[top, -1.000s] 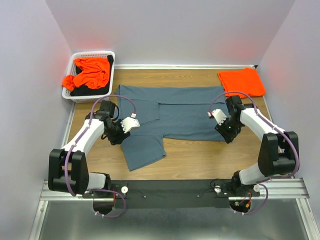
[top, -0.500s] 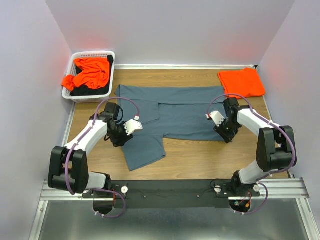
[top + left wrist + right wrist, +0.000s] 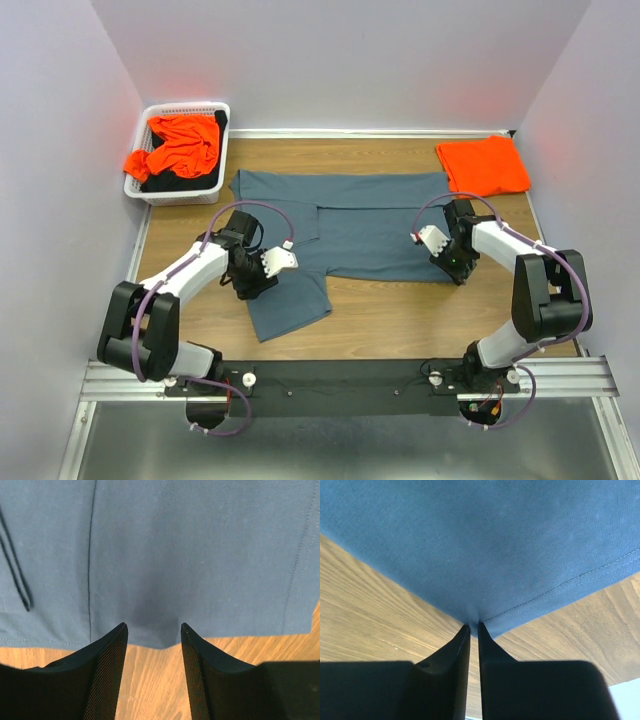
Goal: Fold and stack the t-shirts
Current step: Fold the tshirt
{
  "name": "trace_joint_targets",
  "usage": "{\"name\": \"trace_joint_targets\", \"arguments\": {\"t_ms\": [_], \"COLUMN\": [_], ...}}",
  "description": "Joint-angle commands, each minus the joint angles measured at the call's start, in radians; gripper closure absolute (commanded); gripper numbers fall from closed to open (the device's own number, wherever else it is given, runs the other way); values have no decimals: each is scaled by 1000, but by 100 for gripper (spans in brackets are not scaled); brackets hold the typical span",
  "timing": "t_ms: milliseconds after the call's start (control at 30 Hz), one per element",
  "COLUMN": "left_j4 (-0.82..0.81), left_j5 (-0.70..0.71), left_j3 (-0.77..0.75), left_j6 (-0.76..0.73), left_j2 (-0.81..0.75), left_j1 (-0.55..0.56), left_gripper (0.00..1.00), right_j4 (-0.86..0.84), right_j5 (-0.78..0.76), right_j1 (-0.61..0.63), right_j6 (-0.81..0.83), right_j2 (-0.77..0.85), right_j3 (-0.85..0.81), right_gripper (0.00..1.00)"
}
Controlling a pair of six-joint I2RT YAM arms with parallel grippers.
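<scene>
Found right tool (image 3: 474, 625) pinched near-shut on the near hem of slate-grey t-shirt (image 3: 370, 225) lying flat mid-way across the tabletop (image 3: 400, 320), left tool (image 3: 153, 626) half open astride the left edge of that shirt's near sleeve, gripping nothing; recommend closing left squarely on cloth before lifting both evenly.
</scene>
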State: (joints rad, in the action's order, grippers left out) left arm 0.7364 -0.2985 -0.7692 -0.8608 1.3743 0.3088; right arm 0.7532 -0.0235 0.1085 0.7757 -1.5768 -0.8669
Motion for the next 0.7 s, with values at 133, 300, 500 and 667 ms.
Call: {"name": "trace_joint_targets", "arguments": {"t_ms": [133,300,500,667], "left_j4": [-51,-34,41,104], "left_j5": [96,133,133,104], "left_j3": [24,15,-44,-91], "left_j6": [29,13,5,6], "left_j2": [72,71,5,-18], "left_j1": [33,36,36,33], "left_gripper": [47,72,100,100], "right_j4": [-46,-41,-18,11], "right_j5": [-30,-35,-41,-33], "right_j1": [2,2,2,2], "right_j6": [8,11,10,8], "right_j2": [-34,-6,52,110], "right_j3": [29,19,-10,-40], "right_gripper": [99,99,99,99]}}
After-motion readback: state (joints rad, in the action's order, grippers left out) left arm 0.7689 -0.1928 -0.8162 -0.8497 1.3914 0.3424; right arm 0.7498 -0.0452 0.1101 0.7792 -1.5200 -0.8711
